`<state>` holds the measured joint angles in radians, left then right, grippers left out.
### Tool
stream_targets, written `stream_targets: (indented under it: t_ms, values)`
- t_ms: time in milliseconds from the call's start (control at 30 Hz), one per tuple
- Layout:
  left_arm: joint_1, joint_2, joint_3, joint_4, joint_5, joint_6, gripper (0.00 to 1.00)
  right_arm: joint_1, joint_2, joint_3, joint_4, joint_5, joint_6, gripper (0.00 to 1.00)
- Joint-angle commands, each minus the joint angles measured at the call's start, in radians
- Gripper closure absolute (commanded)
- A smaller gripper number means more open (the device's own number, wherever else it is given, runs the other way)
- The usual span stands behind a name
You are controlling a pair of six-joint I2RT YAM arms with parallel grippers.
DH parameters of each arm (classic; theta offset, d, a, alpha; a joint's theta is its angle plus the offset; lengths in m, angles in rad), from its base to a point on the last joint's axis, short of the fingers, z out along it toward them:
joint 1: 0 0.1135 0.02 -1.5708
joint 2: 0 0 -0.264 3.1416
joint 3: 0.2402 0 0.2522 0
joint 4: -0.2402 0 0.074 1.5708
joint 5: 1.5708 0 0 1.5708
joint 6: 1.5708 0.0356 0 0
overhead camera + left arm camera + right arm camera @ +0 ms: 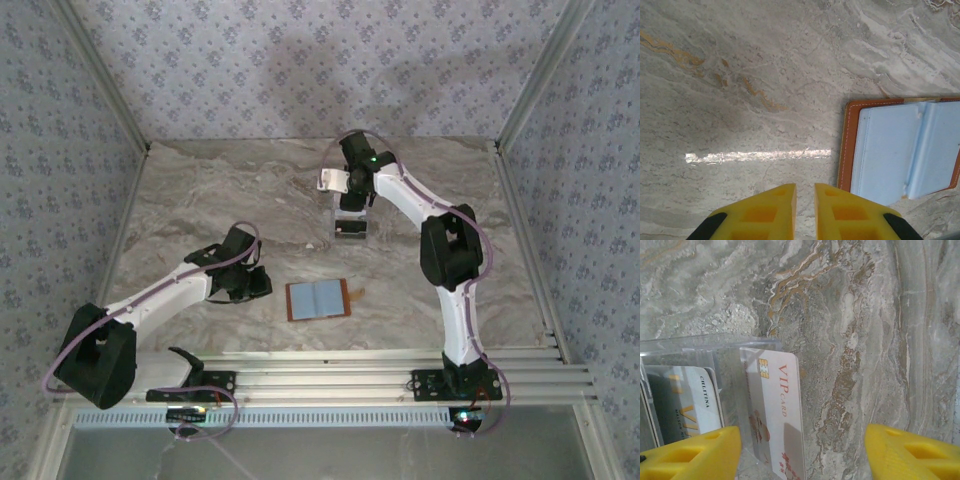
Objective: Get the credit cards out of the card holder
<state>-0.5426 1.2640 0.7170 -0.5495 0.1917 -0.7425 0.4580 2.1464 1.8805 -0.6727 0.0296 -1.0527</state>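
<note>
The brown card holder (320,300) lies open and flat at the table's middle, its grey-blue inner faces (895,150) up and its snap tab (355,293) on the right edge. My left gripper (262,283) hovers just left of it. Its yellow fingers (805,192) are shut to a thin slit with nothing between them. A pale credit card (777,410) printed "VIP card" stands in a clear plastic stand (715,347), with a second pale card (687,400) beside it. My right gripper (802,445) is open wide over the VIP card, and it hangs above the stand (350,226).
The marble tabletop (200,200) is walled by patterned panels on three sides. Metal rails (350,365) run along the near edge by the arm bases. Bare marble lies left of the left gripper and right of the stand.
</note>
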Motion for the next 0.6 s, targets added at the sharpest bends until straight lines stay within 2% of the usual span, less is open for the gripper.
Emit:
stream_targets:
  t_ms: [0,100,267,333,367,567]
  values:
    - [0.014,-0.014,0.016,-0.014,-0.039,0.025,0.81,-0.008,-0.111,-0.029,0.022,-0.030,0.070,0.32]
    - [0.028,-0.029,0.025,-0.008,-0.080,0.054,0.67,-0.012,-0.181,-0.110,0.093,-0.023,0.153,0.32]
    - [0.071,-0.073,0.015,0.008,-0.196,0.119,0.26,-0.033,-0.319,-0.308,0.231,0.064,0.322,0.30]
    - [0.099,-0.083,0.014,0.010,-0.250,0.154,0.03,-0.045,-0.367,-0.389,0.278,0.100,0.393,0.26]
    - [0.116,-0.088,0.015,0.011,-0.284,0.170,0.00,-0.051,-0.394,-0.431,0.291,0.112,0.429,0.01]
    - [0.180,-0.118,-0.001,0.073,-0.561,0.264,0.00,-0.096,-0.538,-0.706,0.388,0.156,0.577,0.00]
